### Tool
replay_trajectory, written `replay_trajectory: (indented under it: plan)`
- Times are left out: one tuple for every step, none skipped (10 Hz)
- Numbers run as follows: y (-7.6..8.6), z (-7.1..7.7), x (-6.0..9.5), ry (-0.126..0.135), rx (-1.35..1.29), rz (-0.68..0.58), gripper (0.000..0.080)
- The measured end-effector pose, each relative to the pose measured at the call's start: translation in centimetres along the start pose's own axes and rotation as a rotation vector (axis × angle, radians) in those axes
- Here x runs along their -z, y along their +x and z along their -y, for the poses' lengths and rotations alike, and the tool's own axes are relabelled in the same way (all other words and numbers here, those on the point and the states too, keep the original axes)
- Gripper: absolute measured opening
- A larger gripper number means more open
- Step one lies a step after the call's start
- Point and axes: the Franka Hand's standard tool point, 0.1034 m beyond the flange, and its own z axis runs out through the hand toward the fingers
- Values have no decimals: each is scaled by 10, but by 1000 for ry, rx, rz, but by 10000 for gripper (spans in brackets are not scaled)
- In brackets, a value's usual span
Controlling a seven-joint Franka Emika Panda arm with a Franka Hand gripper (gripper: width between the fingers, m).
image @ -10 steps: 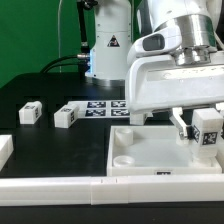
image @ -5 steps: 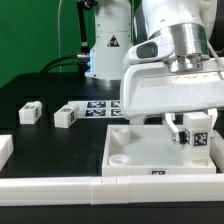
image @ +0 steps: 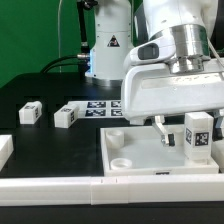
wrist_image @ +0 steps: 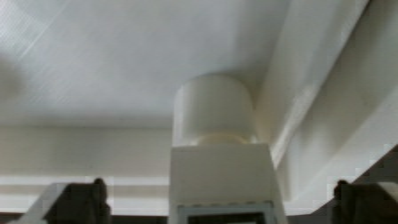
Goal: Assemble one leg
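Observation:
The leg [image: 198, 135] is a stubby white peg with a black-and-white tag. It stands upright over the near corner of the white panel [image: 135, 148] at the exterior view's right. My gripper [image: 190, 142] hangs over it, jaws spread to either side. In the wrist view the leg [wrist_image: 222, 140] rises between the two dark fingertips [wrist_image: 79, 203], with a clear gap on each side, so the gripper [wrist_image: 222, 205] is open and not pressing it. The leg's lower end is hidden.
Two more tagged legs [image: 31, 112] [image: 66, 116] lie on the black table at the exterior view's left. The marker board [image: 100, 108] lies behind them. A long white rail [image: 60, 186] runs along the front, with a white block [image: 5, 150] at the far left.
The gripper and leg shifted slightly toward the exterior view's left. The leg stayed upright and sits at about the same height over the panel.

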Motion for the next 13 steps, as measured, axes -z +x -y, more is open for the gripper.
replay_trajectory:
  plan:
    - [0, 0, 0, 0, 0, 0, 646]
    - [0, 0, 0, 0, 0, 0, 646]
    - [1, 0, 1, 0, 0, 1, 648]
    - [7, -1, 6, 2, 0, 8, 648]
    - [14, -3, 14, 0, -1, 1, 648]
    - [20, -3, 19, 2, 0, 2, 648]
    - [25, -2, 23, 6, 2, 5, 648]
    - [28, -1, 26, 7, 3, 4, 648]
    - [26, 1, 24, 14, 3, 35, 648]
    - [26, 1, 24, 14, 2, 35, 648]
    - [22, 3, 21, 27, 2, 92, 648]
    - [22, 5, 16, 48, -2, 189, 648]
    - [24, 6, 15, 70, -8, 297, 648]
